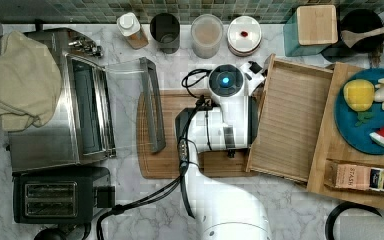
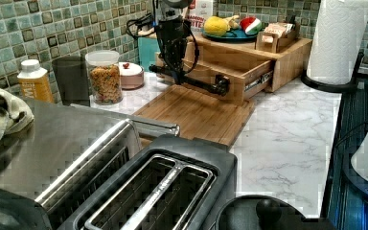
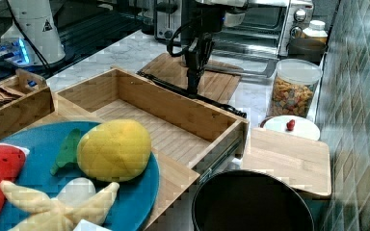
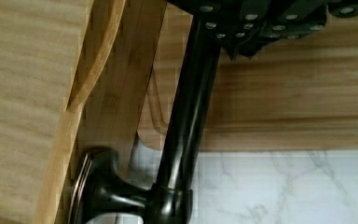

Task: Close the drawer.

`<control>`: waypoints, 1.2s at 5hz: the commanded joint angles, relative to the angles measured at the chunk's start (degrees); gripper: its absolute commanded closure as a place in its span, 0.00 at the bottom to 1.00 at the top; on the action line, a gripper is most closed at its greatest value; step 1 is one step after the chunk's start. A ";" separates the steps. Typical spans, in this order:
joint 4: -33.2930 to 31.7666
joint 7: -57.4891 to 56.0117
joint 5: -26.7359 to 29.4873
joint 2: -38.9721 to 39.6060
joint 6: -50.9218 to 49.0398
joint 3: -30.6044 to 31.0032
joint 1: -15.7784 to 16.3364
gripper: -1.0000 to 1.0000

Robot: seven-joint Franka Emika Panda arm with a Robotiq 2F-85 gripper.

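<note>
Black handle (image 4: pixel 186 121) is running closest to the wrist camera, with the gripper (image 2: pixel 176 73) sitting on it at the drawer (image 1: pixel 291 118) front. Whether the fingers are clamping the bar, I cannot tell. That drawer is standing pulled out over the board (image 2: pixel 196 112).

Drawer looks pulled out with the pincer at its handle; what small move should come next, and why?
Probably push the handle toward the cabinet: the drawer stands wide open and empty, and the pincer sits at the dark bar on its front.
</note>
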 commanded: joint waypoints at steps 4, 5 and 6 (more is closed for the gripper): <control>14.55 -9.53 -5.50 6.38 -9.38 -17.02 -16.65 1.00; 15.40 -13.79 -6.94 5.55 -11.52 -18.34 -16.70 1.00; 15.33 -14.50 -5.79 5.86 -11.26 -20.57 -14.76 1.00</control>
